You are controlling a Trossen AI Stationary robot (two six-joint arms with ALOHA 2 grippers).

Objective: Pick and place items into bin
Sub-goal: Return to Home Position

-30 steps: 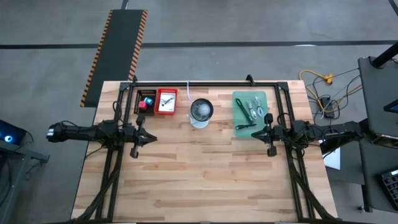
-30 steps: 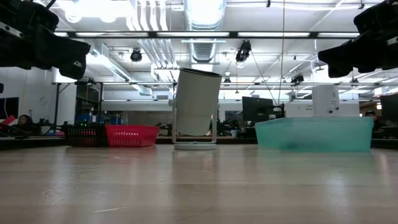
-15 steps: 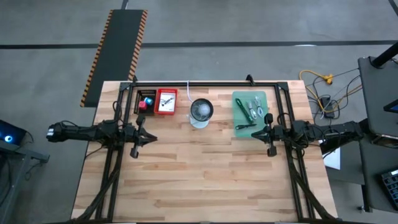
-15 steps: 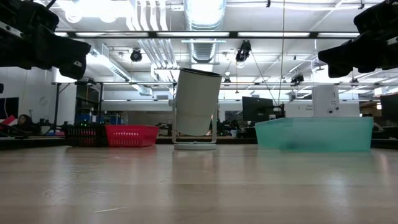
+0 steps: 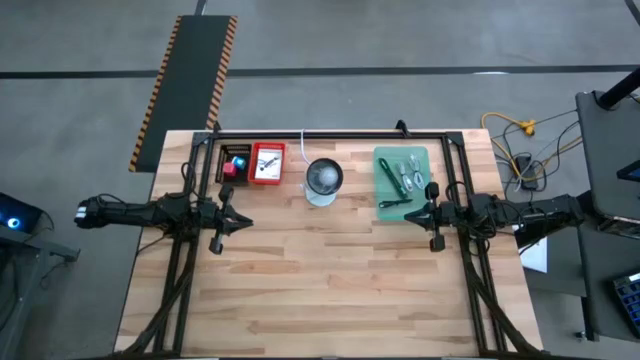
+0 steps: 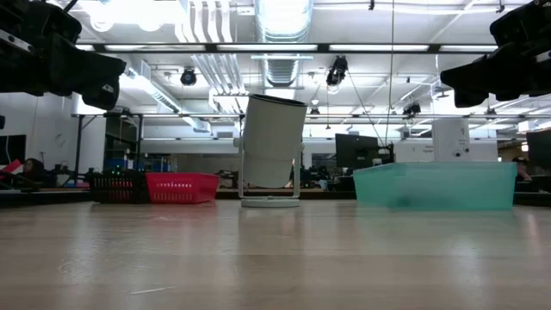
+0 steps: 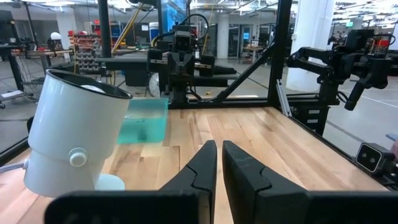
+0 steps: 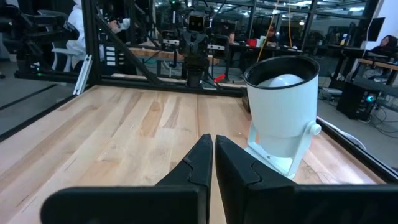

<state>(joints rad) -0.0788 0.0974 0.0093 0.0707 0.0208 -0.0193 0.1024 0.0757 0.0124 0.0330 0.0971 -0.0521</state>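
high view looks down on a pale wooden plank table point(image 5: 330, 290), with two dark arms reaching in from either side and facing each other.

left claw point(image 7: 219, 146): its two fingers are pressed together with only a thin slit between them, holding nothing. just beyond it, toward the far table edge, sits a small black mesh bin point(image 5: 233, 147) holding a blue piece point(image 5: 237, 159) and a red piece point(image 5: 229, 170). right beside that is a red mesh bin point(image 5: 267, 146) holding a white card point(image 5: 267, 168).

between the two claws, set farther back, stands a tilted white cylindrical lamp with a dark rim and a bulb inside.

just beside the right claw point(image 8: 213, 140), on its far side, lies a teal plastic tray point(image 5: 420, 155) containing a green strip point(image 5: 387, 178), silvery metal pieces point(image 5: 410, 170) and a dark stick point(image 5: 393, 204). the right claw's fingers are pressed together and empty.

low view shows both claws hanging well above the wood.

judgement: both arms look close to their rest pose. any final settling should be small, level and lifted, with the right claw steered away from the tray rim.
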